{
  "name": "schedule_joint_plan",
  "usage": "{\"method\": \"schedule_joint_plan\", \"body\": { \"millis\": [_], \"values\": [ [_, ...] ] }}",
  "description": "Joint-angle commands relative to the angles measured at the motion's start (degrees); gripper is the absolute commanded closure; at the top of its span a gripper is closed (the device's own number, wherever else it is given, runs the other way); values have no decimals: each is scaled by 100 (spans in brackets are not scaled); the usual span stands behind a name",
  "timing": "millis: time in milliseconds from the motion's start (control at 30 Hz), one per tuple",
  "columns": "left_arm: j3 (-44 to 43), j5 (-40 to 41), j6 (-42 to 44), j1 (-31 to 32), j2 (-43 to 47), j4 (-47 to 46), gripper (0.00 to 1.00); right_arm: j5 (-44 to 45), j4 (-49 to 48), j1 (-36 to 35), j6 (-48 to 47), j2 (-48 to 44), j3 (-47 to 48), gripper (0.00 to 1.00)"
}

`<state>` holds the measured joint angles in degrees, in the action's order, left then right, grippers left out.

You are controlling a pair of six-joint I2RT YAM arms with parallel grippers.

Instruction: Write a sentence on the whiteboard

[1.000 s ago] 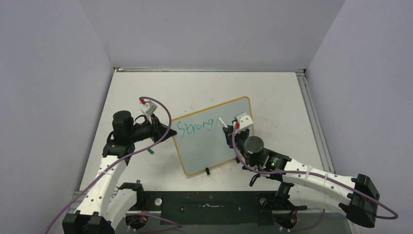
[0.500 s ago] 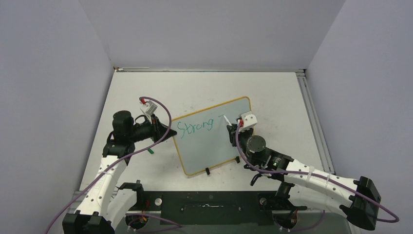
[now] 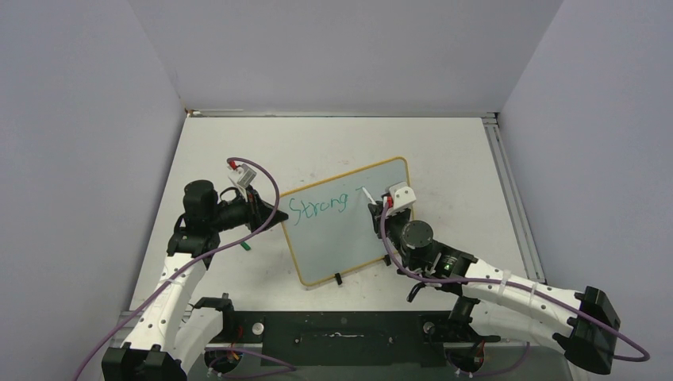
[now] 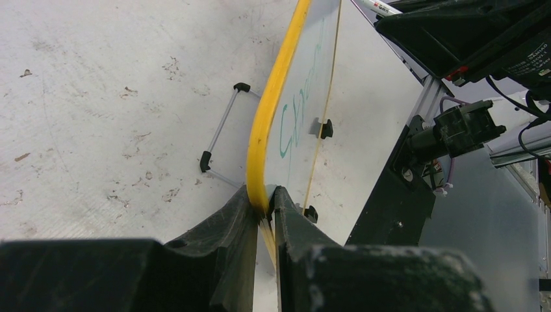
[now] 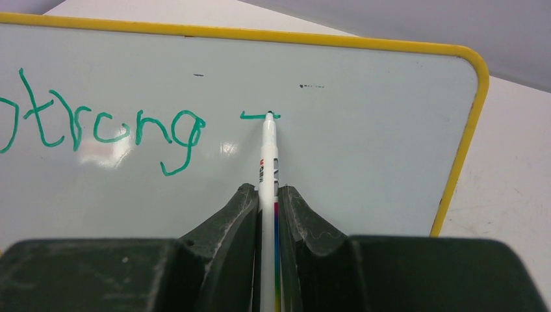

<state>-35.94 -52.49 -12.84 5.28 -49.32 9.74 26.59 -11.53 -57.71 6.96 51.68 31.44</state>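
**Operator:** From the overhead camera, what are my pincers doing?

**Describer:** Your left gripper (image 3: 278, 216) is pinched on the left edge of the whiteboard (image 3: 349, 238). The board sits turned askew on the table (image 3: 444, 151), between your two arms. Your right gripper (image 3: 374, 213) reaches over the board's right part, clamped on a white marker (image 3: 367, 197). The sentence (image 3: 319, 205) reads "Strong" in green, just left of that marker.

**Operator:** And the left wrist camera?

**Describer:** Both of your fingers press together on the yellow frame. The board runs away from them nearly edge-on, with green lettering visible on its face.

**Operator:** The right wrist camera?

**Describer:** Your jaws squeeze the marker's barrel. Its tip touches the board at the right end of a short green dash. That dash lies just right of "Strong", below the top edge and well apart from the right corner.
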Motion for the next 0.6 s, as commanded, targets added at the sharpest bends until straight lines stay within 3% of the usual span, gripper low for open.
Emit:
{"method": "schedule_joint_plan", "body": {
  "millis": [0,567],
  "values": [
    [-42,49,185,17,10,-146,100,-87,-513,32,-199,161,275,95],
    [-46,20,185,17,19,-144,100,37,-343,33,-133,327,310,95]
  ]
}}
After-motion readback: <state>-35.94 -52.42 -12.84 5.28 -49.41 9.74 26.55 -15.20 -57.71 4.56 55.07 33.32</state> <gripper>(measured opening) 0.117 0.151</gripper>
